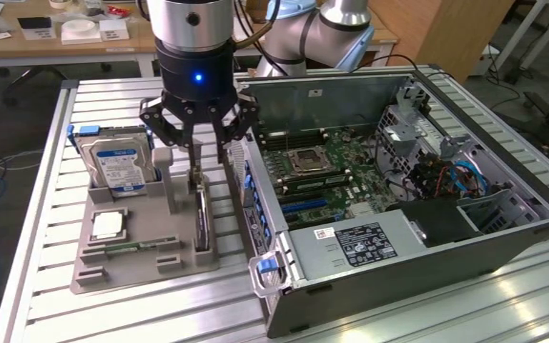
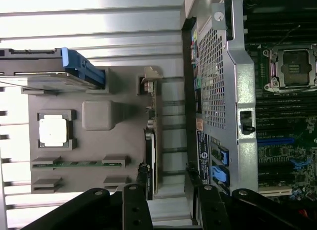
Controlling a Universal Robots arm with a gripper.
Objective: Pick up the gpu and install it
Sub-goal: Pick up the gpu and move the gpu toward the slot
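My claw [image 1: 201,151] hangs with its fingers apart, gripping nothing, just above the gpu [image 1: 201,214], a thin dark green circuit card with a black cooler. The card stands on edge in the grey plastic holder tray [image 1: 131,268] on the table, beside the open grey metal computer case [image 1: 399,246]. Both pick-up and installation remain undone.

A hard drive [image 1: 117,168] stands in a grey holder [image 1: 131,273], perhaps with a processor [image 1: 109,226], beside an open computer case [image 1: 399,280]
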